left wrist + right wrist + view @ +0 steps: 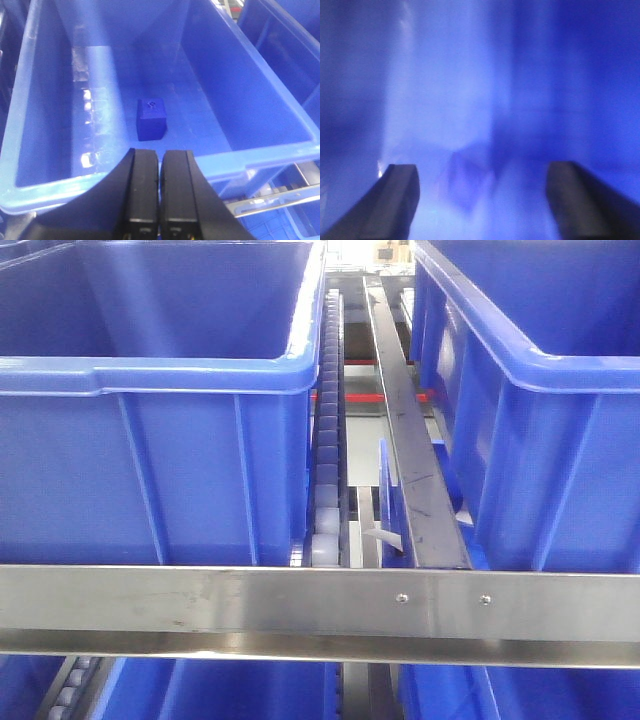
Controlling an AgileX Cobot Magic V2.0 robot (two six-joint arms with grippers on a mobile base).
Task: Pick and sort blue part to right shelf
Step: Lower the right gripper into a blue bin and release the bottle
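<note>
The shelf [320,602] carries two big blue bins [150,440] on roller tracks [327,440], behind a steel rail with two screws. The left gripper [160,200], jaws closed on nothing, hangs over a bin's near rim; the part [151,119] lies apart on that bin's floor. The right gripper [480,200], jaws wide open, faces a blurred blue shape I cannot identify.

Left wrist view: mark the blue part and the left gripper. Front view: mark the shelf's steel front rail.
blue part [151,119], left wrist view, front face of the block.
left gripper [160,187], left wrist view, seam between the shut fingertips.
front rail [250,600], front view, bare steel face.
</note>
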